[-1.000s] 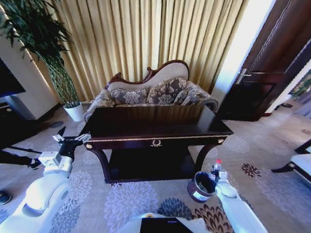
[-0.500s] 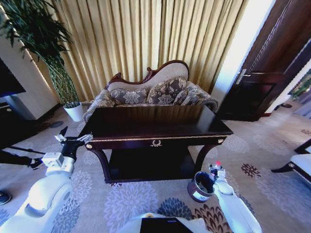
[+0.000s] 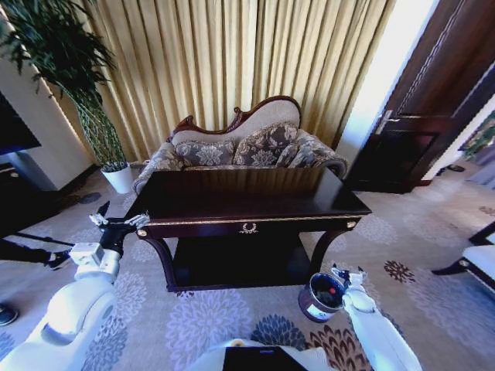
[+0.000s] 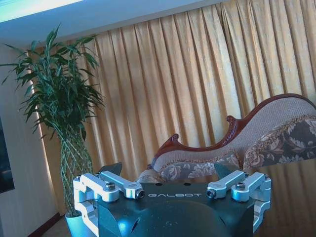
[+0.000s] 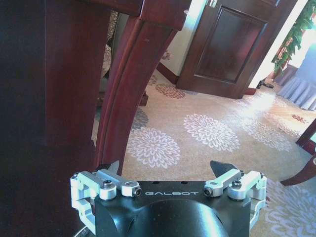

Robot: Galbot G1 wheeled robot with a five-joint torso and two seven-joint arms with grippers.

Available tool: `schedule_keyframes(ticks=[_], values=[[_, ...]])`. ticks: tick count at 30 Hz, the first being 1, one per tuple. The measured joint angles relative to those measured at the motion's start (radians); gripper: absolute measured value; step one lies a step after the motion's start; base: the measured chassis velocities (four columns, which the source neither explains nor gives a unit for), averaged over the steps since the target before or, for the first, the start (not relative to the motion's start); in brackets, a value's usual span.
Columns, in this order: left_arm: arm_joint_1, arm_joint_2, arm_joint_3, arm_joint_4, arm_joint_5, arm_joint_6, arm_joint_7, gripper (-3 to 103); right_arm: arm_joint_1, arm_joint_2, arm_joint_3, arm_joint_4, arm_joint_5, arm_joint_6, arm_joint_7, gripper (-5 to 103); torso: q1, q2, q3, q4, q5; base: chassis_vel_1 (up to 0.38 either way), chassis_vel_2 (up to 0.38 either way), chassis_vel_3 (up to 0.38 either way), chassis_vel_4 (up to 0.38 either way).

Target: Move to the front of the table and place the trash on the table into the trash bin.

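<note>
The word "GALBOT" stands in pale letters on the dark housing of the left gripper [image 4: 168, 174] and likewise on the right gripper [image 5: 169, 169].

The table [image 3: 246, 202] stands in the middle of the room, straight ahead of the robot, with the sofa [image 3: 241, 144] just behind it and the curtains [image 3: 232, 62] behind the sofa. The trash bin [image 3: 320, 295] sits on the carpet [image 3: 193, 317] before the table's right front leg [image 3: 323, 244], with the right gripper [image 3: 347, 276] just beside its right rim, while the left gripper [image 3: 117, 223] hangs off the table's left front corner. A potted plant [image 3: 85, 100] stands at the back left beside the sofa, and a door [image 3: 418, 116] lies at the back right.
</note>
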Motion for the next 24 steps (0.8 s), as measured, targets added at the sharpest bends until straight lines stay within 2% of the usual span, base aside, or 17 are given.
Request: schedule_keyframes(ticks=[6, 9, 11, 13, 15, 18, 20, 24], values=[[0.0, -0.001, 0.002, 0.002, 0.003, 0.0, 0.0, 100, -0.02, -0.004, 0.004, 0.046, 0.037, -0.008, 0.0, 100, 0.0, 0.0, 0.0, 0.0, 0.0002, 0.0, 0.0, 0.0, 0.0], [0.0, -0.003, -0.002, 0.004, 0.003, -0.001, 0.0, 100, -0.066, -0.023, 0.014, 0.181, 0.122, -0.059, 0.0, 100, 0.0, 0.0, 0.0, 0.0001, 0.0, 0.0, 0.0, 0.0, 0.0], [0.0, -0.003, -0.002, 0.004, 0.003, -0.001, 0.0, 100, -0.074, -0.027, 0.017, 0.207, 0.136, -0.071, 0.0, 100, 0.0, 0.0, 0.0, 0.0001, 0.0001, 0.0, 0.0, 0.0, 0.0], [-0.004, -0.003, -0.003, 0.004, 0.002, -0.001, 0.0, 100, -0.121, -0.051, 0.042, 0.339, 0.174, -0.111, -0.002, 100, 0.0, 0.0, 0.0, 0.0003, -0.0004, 0.0, 0.0, 0.0, 0.0], [-0.006, -0.004, -0.003, 0.003, 0.001, -0.001, 0.0, 100, -0.131, -0.056, 0.047, 0.362, 0.175, -0.113, -0.003, 100, 0.0, 0.0, 0.0, 0.0002, -0.0005, 0.0, 0.0, 0.0, 0.0], [-0.009, -0.006, -0.01, -0.003, -0.004, 0.002, 0.001, 100, -0.228, -0.075, 0.105, 0.557, 0.221, -0.119, -0.019, 100, 0.0, 0.0, 0.0, 0.0, -0.0002, 0.0, 0.0, 0.0, 0.0], [-0.009, -0.007, -0.011, -0.003, -0.005, 0.003, 0.002, 100, -0.253, -0.075, 0.118, 0.598, 0.232, -0.12, -0.023, 100, 0.0, 0.0, 0.0, 0.0002, -0.0002, 0.0, 0.0, 0.0, 0.0], [-0.016, -0.014, -0.004, -0.001, -0.005, 0.006, 0.001, 100, -0.388, -0.056, 0.163, 0.815, 0.256, -0.12, -0.056, 100, 0.0, 0.0, 0.0, -0.0003, -0.0002, 0.0, 0.0, 0.0, 0.0]])
